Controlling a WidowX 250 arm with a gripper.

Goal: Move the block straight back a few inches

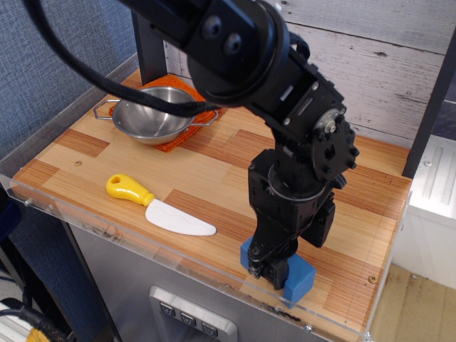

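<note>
The blue block (300, 279) lies at the front right of the wooden tabletop (214, 171), close to the front edge. Only its right end and a bit of its left end (246, 249) show. My black gripper (268, 269) has come straight down over the block's middle, and its fingertips (258, 266) are at the level of the block and hide the arch. I cannot see whether the fingers press on the block's sides.
A white toy knife with a yellow handle (158, 206) lies left of the block. A steel bowl (152, 114) sits on an orange cloth (178, 139) at the back left. A clear plastic rim (142, 242) edges the table front.
</note>
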